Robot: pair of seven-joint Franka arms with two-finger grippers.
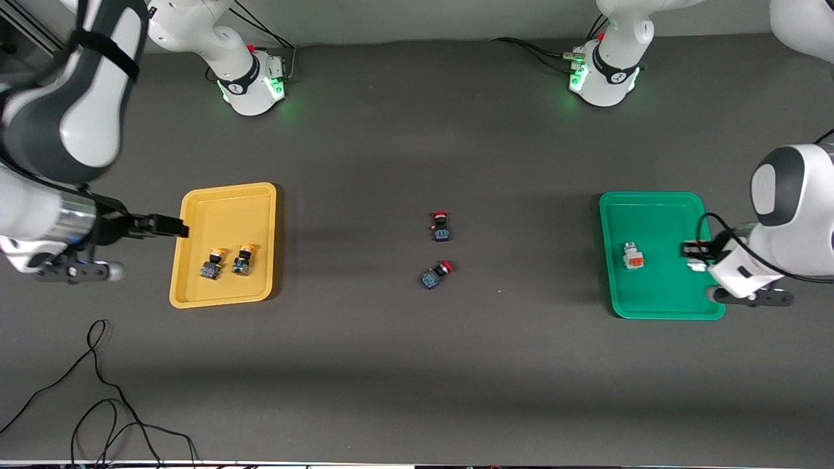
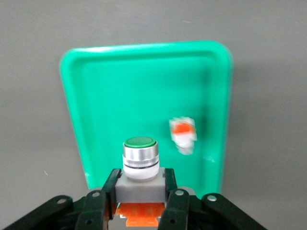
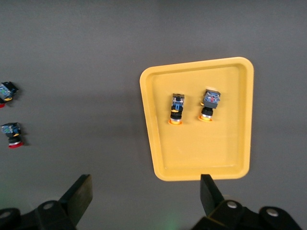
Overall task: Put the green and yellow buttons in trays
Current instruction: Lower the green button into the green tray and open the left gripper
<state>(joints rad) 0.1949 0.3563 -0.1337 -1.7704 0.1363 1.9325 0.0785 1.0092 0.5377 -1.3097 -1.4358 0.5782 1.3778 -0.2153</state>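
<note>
Lying level between the fingers of the left hand, a white-grey button points its green cap toward the front camera and its orange section away from it; the fingers are clamped on its grey body, over the green tray at the rim toward the left arm's end of the bench. A second white-grey button lies in that tray, its long axis running nearer-to-farther from the front camera.

In the yellow tray two yellow-capped buttons lie side by side, caps pointing away from the front camera and slightly toward the left arm's end. The right hand hovers over the edge of the yellow tray toward the right arm's end, fingers spread wide and holding nothing.

Two red-capped switches lie on the bench between the trays.
</note>
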